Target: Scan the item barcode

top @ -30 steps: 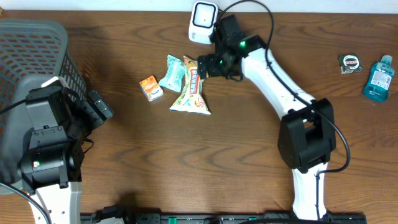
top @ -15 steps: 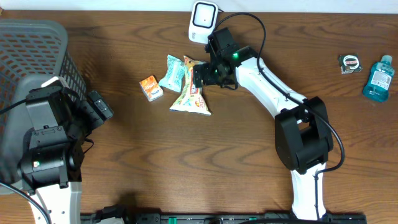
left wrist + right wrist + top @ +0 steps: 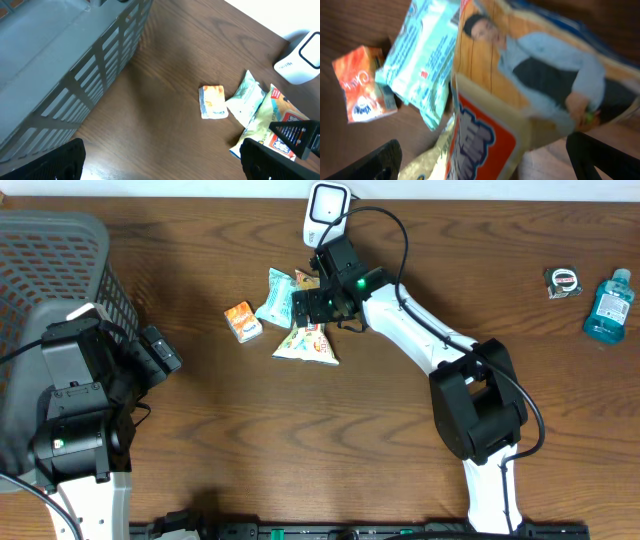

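At the far middle of the brown wooden surface [image 3: 300, 440], the right gripper [image 3: 312, 304] hangs over a little heap of packets, just in front of the white barcode scanner [image 3: 326, 208]. Its jaws are wide apart and they hold nothing. In the right wrist view the two dark fingers [image 3: 375, 162] stand at both sides of the yellow and orange printed snack bag [image 3: 530, 85], which lies under them. Whether they already touch the bag, one cannot tell. Beside this bag lie a light blue-green plastic packet [image 3: 278, 297], touching it, and a small orange pack [image 3: 243, 321] a little apart to the left.

The left gripper [image 3: 160, 157] is also wide apart and empty. It hovers near the grey plastic basket [image 3: 50, 270], well apart from the packets.

The task seems to be at its very beginning. No item is lifted, and no barcode is turned to the scanner. Probably the snack bag is the chosen item, because the right gripper is directly over it. Nearly everything is left to do. The gripper must close on the bag and raise it. Then it must find the side with the barcode, which is not visible in these views, and show it to the scanner. A thin, loose bag may fold or slip in the grip, so this needs care.
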`<state>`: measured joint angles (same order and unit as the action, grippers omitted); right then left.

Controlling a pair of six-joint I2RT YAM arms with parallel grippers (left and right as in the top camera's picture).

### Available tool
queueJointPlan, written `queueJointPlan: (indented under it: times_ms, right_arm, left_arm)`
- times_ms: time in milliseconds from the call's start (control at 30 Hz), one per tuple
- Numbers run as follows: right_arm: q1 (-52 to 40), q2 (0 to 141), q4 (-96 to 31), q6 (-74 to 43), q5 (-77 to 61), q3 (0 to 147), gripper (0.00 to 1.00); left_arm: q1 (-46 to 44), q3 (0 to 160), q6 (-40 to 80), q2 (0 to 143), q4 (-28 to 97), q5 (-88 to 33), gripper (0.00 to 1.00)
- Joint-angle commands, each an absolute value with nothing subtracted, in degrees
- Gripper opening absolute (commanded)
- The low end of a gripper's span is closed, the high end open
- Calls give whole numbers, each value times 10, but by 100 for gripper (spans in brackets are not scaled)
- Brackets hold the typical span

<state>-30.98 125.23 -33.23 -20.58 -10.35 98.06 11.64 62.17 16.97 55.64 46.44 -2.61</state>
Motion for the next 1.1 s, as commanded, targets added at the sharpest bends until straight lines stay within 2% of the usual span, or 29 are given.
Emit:
queueJointPlan:
  times_ms: [0, 367, 667, 967, 1000, 1033, 1067]
  right_arm:
    - [-309, 1258, -329, -212, -94, 978, 99]
    - [-296, 1258, -337, -212, -124, 978, 99]
    - [-239, 1258, -392, -244, -117, 977, 99]
    - [-236, 1258, -345, -222, -171, 944, 99]
    - [-237, 1258, -338, -222, -171, 939, 92]
    - [-239, 1258, -334, -222, -171, 936, 78]
    - [-239, 1258, -334, -222, -171, 935, 69]
  left_arm:
    - [120, 625, 175, 557, 465, -19, 98]
    - [120, 625, 175, 557, 465, -19, 98]
    - [120, 625, 175, 557, 465, -19, 98]
    - [120, 625, 175, 557, 465, -19, 98]
    - [120, 625, 175, 557, 465, -19, 98]
    - [120, 625, 175, 557, 465, -19, 98]
    - [120, 625, 175, 557, 465, -19, 98]
